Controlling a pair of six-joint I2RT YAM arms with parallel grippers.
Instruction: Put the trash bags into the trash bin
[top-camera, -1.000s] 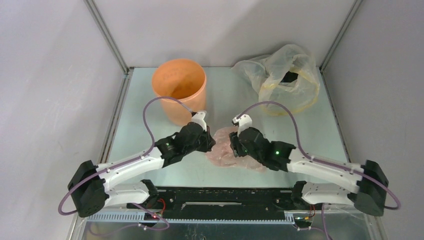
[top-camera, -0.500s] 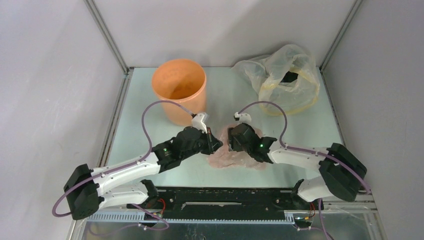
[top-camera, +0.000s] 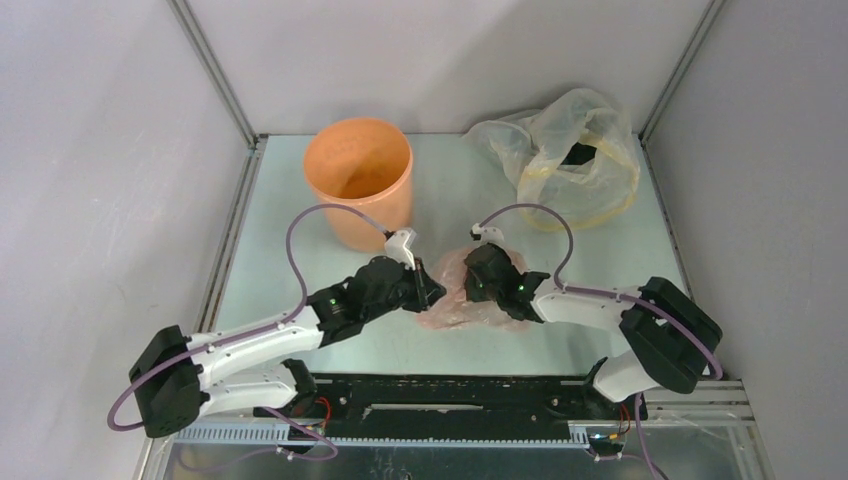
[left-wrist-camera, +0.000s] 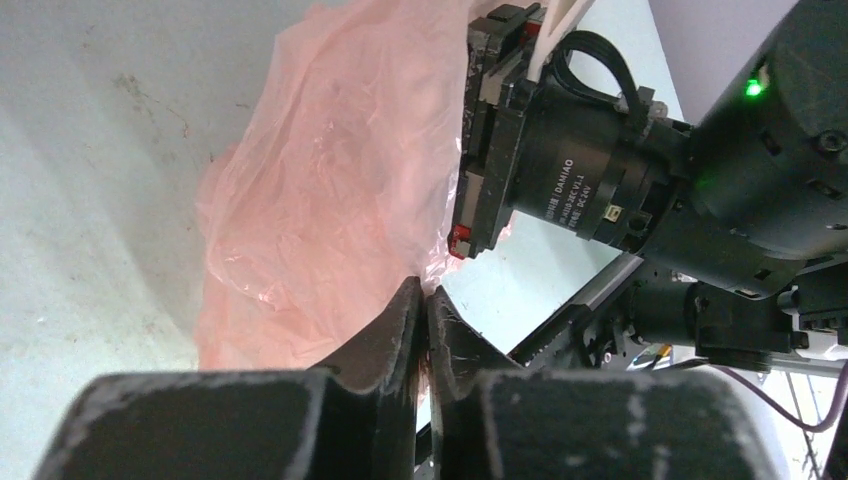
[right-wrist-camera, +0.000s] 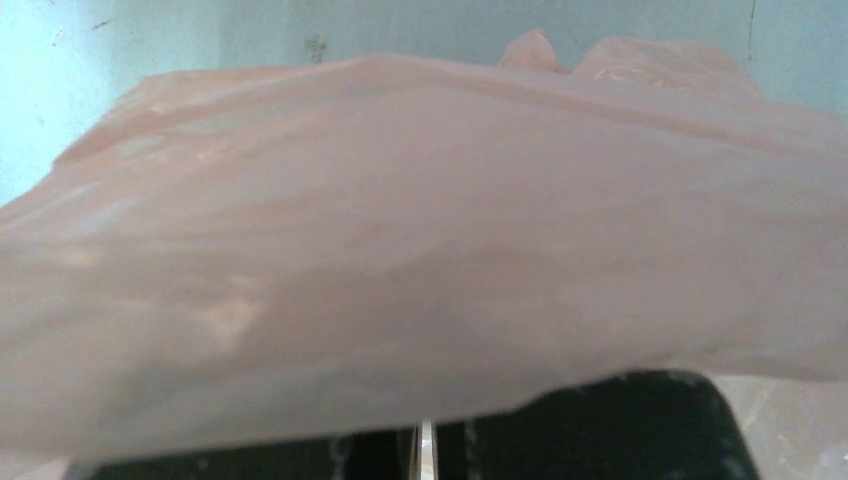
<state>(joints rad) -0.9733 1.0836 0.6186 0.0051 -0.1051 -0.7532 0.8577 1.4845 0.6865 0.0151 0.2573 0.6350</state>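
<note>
The trash bag (top-camera: 462, 312), thin crinkled pale pink film, lies on the table between my two grippers. My left gripper (top-camera: 437, 292) is at its left edge. In the left wrist view that gripper (left-wrist-camera: 425, 294) is shut on a fold of the bag (left-wrist-camera: 330, 180). My right gripper (top-camera: 470, 288) presses into the bag from the right. The pink film (right-wrist-camera: 420, 250) fills the right wrist view and hides the fingertips. Below it the right gripper (right-wrist-camera: 425, 440) is shut, with only a sliver between its fingers. The orange trash bin (top-camera: 375, 215) stands upright at the back left, beyond the left gripper.
A larger clear yellowish plastic bag (top-camera: 570, 160) with dark contents sits at the back right corner. Metal frame posts and grey walls close in the table on the left, right and back. The right arm's wrist motor (left-wrist-camera: 590, 190) is close in front of the left gripper.
My right gripper moved down onto the pink bag and closed. Its elbow moved in to the left. My left gripper shifted slightly right along the bag's edge.
</note>
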